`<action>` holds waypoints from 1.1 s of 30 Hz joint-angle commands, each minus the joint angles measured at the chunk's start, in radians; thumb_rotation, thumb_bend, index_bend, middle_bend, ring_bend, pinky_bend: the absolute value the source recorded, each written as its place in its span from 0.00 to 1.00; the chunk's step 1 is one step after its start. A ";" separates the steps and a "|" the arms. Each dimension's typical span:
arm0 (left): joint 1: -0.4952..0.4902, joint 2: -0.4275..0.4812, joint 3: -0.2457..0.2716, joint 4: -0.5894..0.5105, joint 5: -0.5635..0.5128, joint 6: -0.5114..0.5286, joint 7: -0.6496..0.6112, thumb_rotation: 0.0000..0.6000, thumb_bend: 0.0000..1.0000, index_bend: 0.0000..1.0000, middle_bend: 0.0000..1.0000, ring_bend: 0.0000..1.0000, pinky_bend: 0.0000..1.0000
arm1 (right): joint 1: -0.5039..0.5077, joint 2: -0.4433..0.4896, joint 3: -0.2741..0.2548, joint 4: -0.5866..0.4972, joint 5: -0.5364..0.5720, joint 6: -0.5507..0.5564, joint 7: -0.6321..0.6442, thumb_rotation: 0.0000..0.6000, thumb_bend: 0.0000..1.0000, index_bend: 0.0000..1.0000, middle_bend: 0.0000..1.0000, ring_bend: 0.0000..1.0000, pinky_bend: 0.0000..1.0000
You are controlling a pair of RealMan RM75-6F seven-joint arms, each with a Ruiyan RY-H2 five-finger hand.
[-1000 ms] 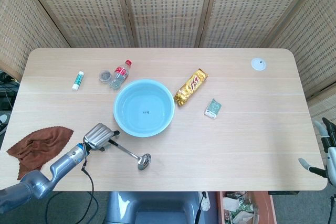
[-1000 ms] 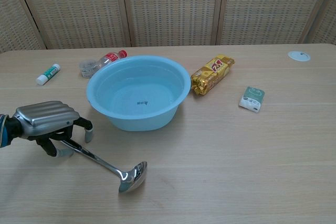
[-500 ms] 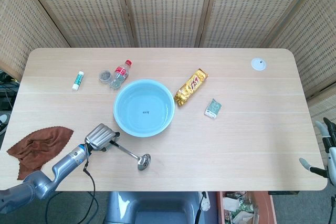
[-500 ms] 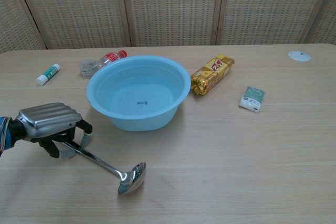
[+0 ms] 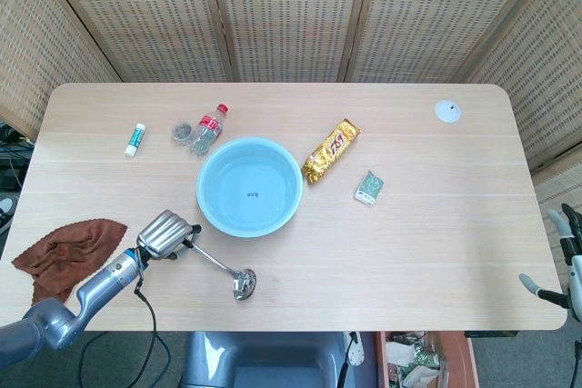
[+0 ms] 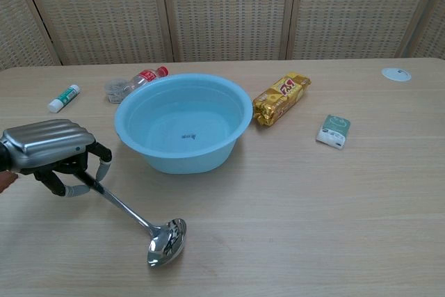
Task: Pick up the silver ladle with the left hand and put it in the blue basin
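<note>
Head view: left hand sits near-left of the blue basin, fingers wrapped round the handle end of the silver ladle. Ladle runs near-right from the hand, bowl end low over the worktop; contact can't be told. Basin is just far of the ladle. Right hand is at the right edge, mostly cut off, can't tell whether open or closed. Brown cloth lies left of the left hand.

Chest view: left hand grips the ladle handle, fingers curled under it. Ladle slants near-right, bowl end nearest the camera. Basin far-right of the hand, water in it. Gold snack pack right of basin.
</note>
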 commanded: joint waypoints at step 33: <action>-0.269 0.427 -0.293 -0.533 -0.501 -0.274 0.376 1.00 0.72 0.98 1.00 0.97 1.00 | 0.016 -0.006 0.016 0.009 0.051 -0.044 -0.013 1.00 0.00 0.00 0.00 0.00 0.00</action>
